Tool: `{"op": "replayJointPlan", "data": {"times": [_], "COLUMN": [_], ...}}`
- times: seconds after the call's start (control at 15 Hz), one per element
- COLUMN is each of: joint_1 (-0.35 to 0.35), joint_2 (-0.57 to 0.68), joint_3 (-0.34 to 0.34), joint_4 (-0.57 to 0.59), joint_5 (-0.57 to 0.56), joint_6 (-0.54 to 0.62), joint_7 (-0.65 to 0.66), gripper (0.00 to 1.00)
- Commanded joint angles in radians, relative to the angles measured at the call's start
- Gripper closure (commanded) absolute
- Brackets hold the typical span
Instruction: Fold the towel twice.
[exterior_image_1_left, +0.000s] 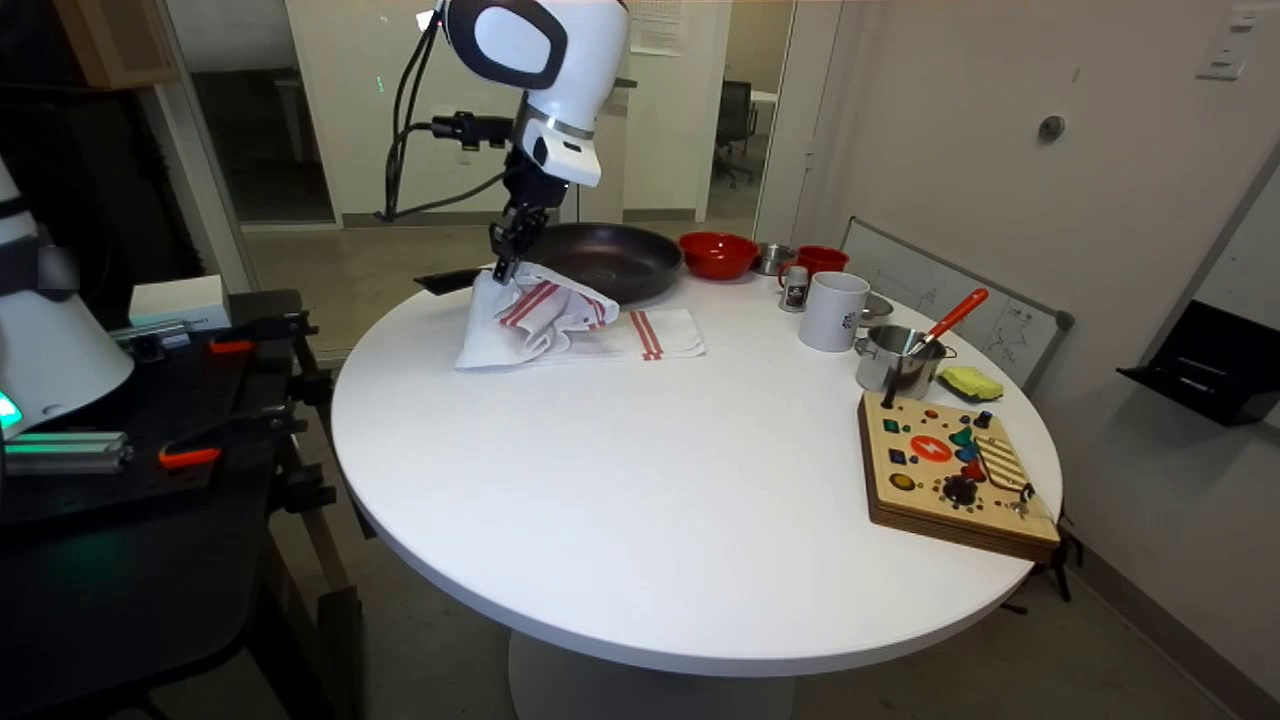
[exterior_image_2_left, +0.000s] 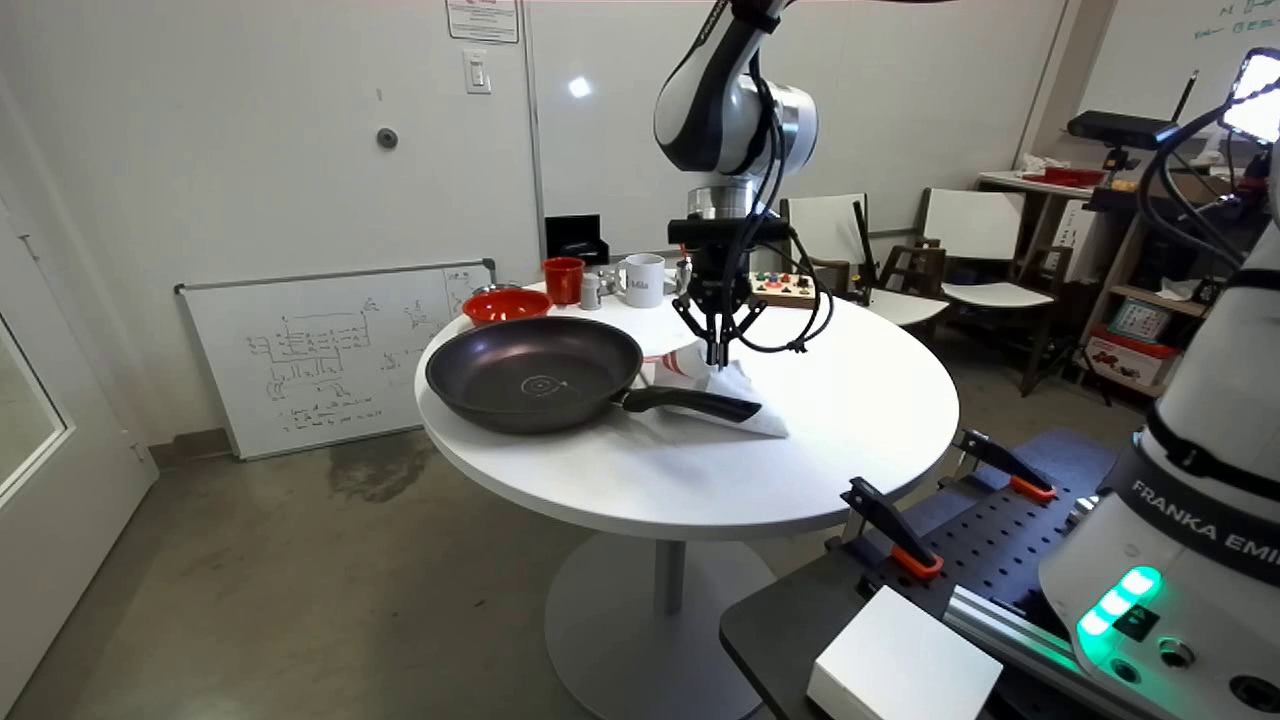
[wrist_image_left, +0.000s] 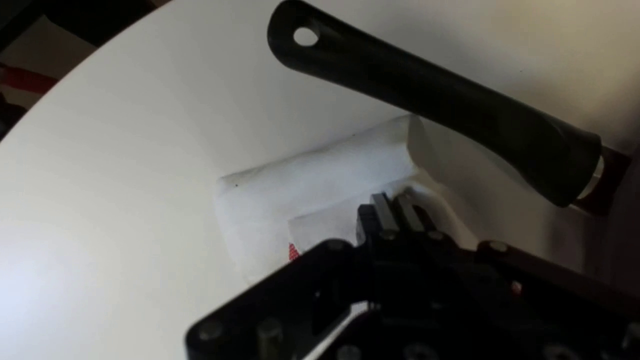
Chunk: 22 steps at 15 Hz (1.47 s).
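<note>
The towel is white with red stripes. In an exterior view the towel (exterior_image_1_left: 497, 335) lies partly folded at the table's far left, its near-arm side bunched and raised to a peak, its striped end flat. It also shows in an exterior view (exterior_image_2_left: 745, 400), partly behind the pan handle, and in the wrist view (wrist_image_left: 300, 175). My gripper (exterior_image_1_left: 504, 270) points down at the raised peak; it shows too in an exterior view (exterior_image_2_left: 717, 355). In the wrist view the fingers (wrist_image_left: 395, 202) are close together with bunched cloth at their tips. The cloth between the pads is mostly hidden.
A black frying pan (exterior_image_1_left: 610, 262) stands right beside the towel; its handle (wrist_image_left: 435, 95) runs close to the towel's edge. A red bowl (exterior_image_1_left: 718, 256), white mug (exterior_image_1_left: 834, 312), steel pot (exterior_image_1_left: 890, 365) and wooden button board (exterior_image_1_left: 950, 475) stand along the table's edge.
</note>
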Motion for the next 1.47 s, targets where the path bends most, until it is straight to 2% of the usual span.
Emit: {"op": "replayJointPlan", "data": {"times": [0.0, 0.53, 1.07, 1.13, 1.2, 1.4], "joint_1": [0.009, 0.005, 0.017, 0.018, 0.021, 0.048], "joint_2": [0.014, 0.140, 0.182, 0.183, 0.181, 0.159], "joint_3": [0.006, 0.010, -0.001, -0.004, -0.009, -0.049], "joint_4": [-0.038, -0.014, 0.002, 0.004, 0.005, 0.011], "joint_5": [0.043, 0.127, 0.121, 0.120, 0.109, 0.028], "joint_6": [0.070, 0.166, 0.191, 0.187, 0.184, 0.116], "joint_7": [-0.032, -0.018, 0.002, 0.010, 0.013, 0.040], "gripper": [0.99, 0.99, 0.99, 0.72, 0.71, 0.51]}}
